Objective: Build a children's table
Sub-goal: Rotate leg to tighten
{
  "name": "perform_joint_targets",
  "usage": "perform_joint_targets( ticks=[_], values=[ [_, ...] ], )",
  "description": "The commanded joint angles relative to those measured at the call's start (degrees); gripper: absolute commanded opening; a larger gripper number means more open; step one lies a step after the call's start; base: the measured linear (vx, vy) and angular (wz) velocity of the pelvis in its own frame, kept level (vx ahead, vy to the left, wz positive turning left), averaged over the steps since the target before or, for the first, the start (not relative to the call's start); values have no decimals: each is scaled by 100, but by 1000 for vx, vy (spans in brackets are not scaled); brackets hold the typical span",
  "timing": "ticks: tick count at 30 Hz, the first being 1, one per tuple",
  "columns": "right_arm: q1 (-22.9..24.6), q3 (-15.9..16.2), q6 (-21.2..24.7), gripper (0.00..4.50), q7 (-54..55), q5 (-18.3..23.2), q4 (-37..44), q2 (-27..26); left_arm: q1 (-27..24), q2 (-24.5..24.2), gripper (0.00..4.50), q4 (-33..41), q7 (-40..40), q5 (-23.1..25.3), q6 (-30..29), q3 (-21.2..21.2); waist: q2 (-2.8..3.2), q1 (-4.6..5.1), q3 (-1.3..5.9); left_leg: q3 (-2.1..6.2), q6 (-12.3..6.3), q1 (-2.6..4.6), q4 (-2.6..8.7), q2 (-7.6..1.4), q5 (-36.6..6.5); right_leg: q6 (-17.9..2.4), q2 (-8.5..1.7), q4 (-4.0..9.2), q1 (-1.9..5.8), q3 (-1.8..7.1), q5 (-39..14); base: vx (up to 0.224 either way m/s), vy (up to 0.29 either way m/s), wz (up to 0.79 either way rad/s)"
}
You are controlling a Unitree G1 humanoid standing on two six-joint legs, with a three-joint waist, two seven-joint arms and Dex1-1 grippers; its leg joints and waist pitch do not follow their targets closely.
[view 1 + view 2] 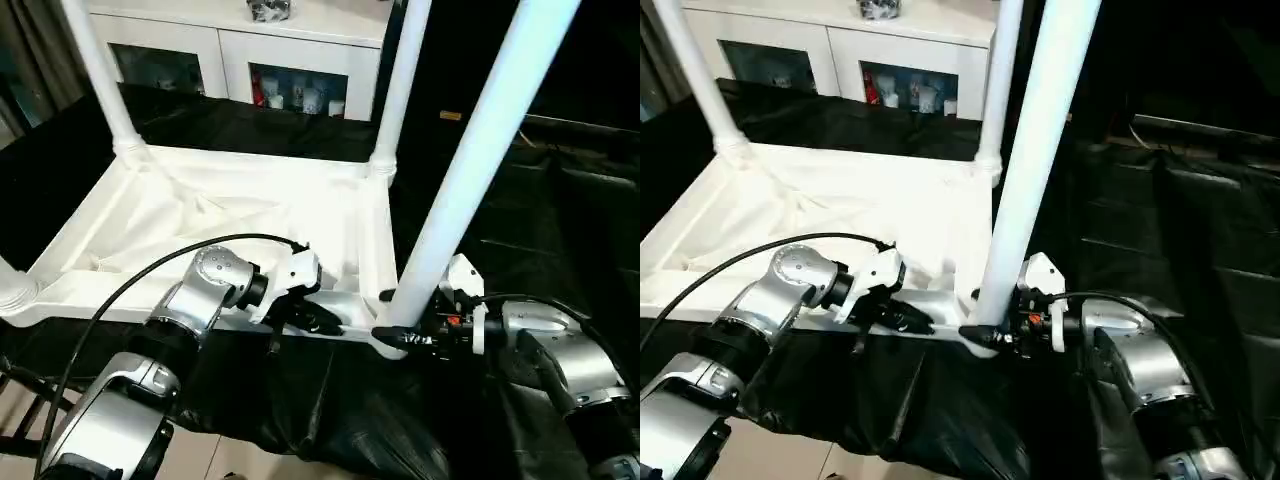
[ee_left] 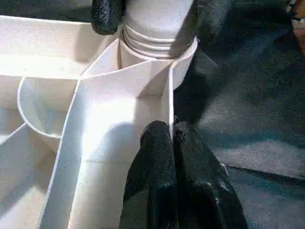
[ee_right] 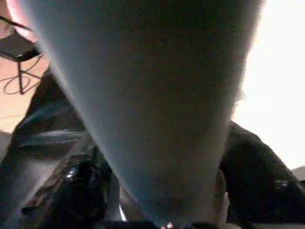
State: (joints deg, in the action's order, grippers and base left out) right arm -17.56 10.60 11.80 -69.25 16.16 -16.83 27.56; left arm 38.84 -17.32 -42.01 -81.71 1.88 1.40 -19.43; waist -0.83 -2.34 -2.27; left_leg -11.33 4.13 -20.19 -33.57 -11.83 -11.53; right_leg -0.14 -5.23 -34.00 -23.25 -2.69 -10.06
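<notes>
Left wrist view reveals the left gripper (image 2: 172,136) pinching the tabletop (image 1: 230,215) rim; right gripper (image 1: 395,335) clamps the leg (image 1: 470,150) base

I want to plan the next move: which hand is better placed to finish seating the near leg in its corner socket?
The right hand: it is shut on the leg just above the socket. The left hand pinches the tabletop rim beside it, steadying.

Legs (image 1: 480,160) stand in the tabletop's (image 1: 220,215) corner sockets.
</notes>
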Motion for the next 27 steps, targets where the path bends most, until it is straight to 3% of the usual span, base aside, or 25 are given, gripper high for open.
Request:
perform_joint_targets(
  ticks=[1,6,11,14,17,19,21,22,24,27],
  values=[
    [154,231,221,296,-270,58,188,-36,31,30,0,109,-1,1,27,-81,-32,5,293,28,-363,15,399,-162,-1258,-1397,-237,390,262,187,-1278,0,0,0],
    [212,242,371,259,-255,94,235,-121,2,50,0,133,-28,-6,-2,-81,-38,11,290,38,-302,11,408,-158,-1309,-1330,-240,406,255,186,-1432,0,0,0],
    [320,190,407,252,91,92,146,-254,-23,121,0,111,264,73,-158,-93,-22,21,292,40,-285,10,410,-155,-1315,-1329,-242,402,248,192,-1377,0,0,0],
    [314,51,202,252,615,-81,-127,-462,18,235,0,-17,642,161,-255,-43,-41,57,253,63,-160,22,439,-142,-1664,-1180,-256,478,219,182,-2016,0,0,0],
    [-50,-514,-95,251,2625,-486,-1050,-1239,110,721,0,-303,1587,328,-674,20,-35,157,212,105,32,62,445,-110,-2110,-802,-263,594,125,156,-3144,0,0,0],
    [-119,-593,-88,251,2891,-486,-1161,-1368,136,821,0,-366,1762,359,-715,24,-51,240,213,174,150,45,458,-92,-2297,-566,-264,638,148,99,-3583,-25,7,-5],
    [-282,-699,-112,251,3472,-536,-1372,-1649,217,1077,0,-487,2123,353,-840,78,-41,299,234,194,87,29,477,-93,-2304,-524,-261,652,171,92,-3448,0,0,0],
    [-414,-749,-178,251,3850,-579,-1542,-1867,293,1280,0,-577,2384,328,-937,124,-9,329,246,187,49,28,491,-102,-2284,-621,-253,656,172,94,-3149,0,0,0],
    [-590,-797,-256,251,4328,-643,-1767,-2136,395,1533,0,-698,2724,301,-1034,182,-9,395,241,173,67,38,484,-91,-2422,-751,-226,645,135,84,-2950,0,0,0],
    [-799,-771,-388,251,4766,-760,-2003,-2422,513,1774,0,-827,3010,321,-1031,198,-20,401,250,159,2,62,466,-66,-2491,-791,-226,666,118,104,-2930,0,0,0]
  ],
)
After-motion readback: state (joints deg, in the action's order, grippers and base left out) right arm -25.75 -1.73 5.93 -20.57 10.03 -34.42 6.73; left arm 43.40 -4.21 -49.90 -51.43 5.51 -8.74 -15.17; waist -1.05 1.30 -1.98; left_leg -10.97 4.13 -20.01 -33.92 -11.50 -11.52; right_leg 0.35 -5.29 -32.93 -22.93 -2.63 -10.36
